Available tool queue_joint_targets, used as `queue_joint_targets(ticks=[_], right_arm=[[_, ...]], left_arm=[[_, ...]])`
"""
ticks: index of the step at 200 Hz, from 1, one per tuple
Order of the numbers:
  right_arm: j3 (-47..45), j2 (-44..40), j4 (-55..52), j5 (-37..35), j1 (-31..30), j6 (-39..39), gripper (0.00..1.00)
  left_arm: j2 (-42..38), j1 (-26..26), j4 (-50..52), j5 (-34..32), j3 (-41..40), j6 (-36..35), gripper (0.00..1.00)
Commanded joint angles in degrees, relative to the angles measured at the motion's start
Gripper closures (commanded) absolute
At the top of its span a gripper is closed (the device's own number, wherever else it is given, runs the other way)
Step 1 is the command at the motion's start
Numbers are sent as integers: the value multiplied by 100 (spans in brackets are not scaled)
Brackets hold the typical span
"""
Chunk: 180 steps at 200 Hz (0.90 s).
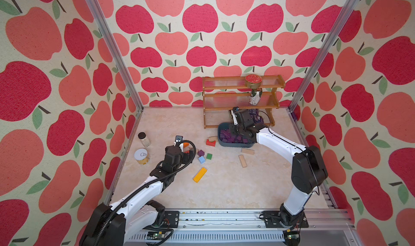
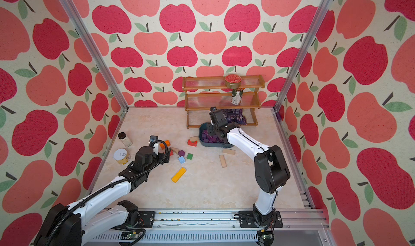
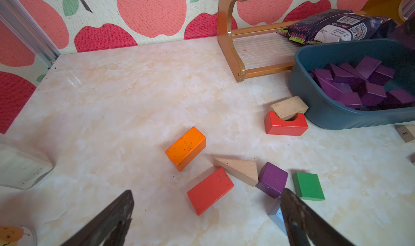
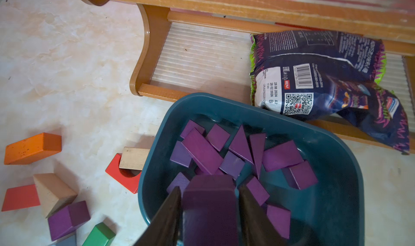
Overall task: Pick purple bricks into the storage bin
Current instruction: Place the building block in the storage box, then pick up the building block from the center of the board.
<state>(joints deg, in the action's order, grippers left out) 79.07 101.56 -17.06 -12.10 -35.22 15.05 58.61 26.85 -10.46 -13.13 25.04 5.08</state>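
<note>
One purple cube (image 3: 272, 179) loose on counter (image 3: 112, 99) | left end effector (image 3: 206, 191) open | right end effector (image 4: 210, 187) straddles purple block (image 4: 210, 211) over bin (image 4: 226, 100), grip unclear | we'd pinch flat sides: light, stiff, smooth.

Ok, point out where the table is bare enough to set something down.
Widest bare table: between the yellow block and the front rail. Also bare: the far corner between jar and rack. Crowded: loose blocks around the purple cube, and beside the storage bin.
</note>
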Motion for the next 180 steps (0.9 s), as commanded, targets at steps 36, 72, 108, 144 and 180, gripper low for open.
queue_joint_targets(ticks=[36,72,108,144,180], right_arm=[[-69,-117,-135,-4,-58,-111,26],[-331,-420,109,559,-403,-243,29],[-324,-444,-35,841,-822,-192,29],[-324,-371,-22,897,-1236,-179,29],[-210,24,49,1101,-1412,-143,32]], left_arm=[[62,-35,81,-32,159,33,1],[19,-34,74,-49,133,28,1],[-34,-31,49,-28,115,51,1],[-89,-31,-7,-1,63,80,1],[-363,-33,-61,-16,-46,56,1]])
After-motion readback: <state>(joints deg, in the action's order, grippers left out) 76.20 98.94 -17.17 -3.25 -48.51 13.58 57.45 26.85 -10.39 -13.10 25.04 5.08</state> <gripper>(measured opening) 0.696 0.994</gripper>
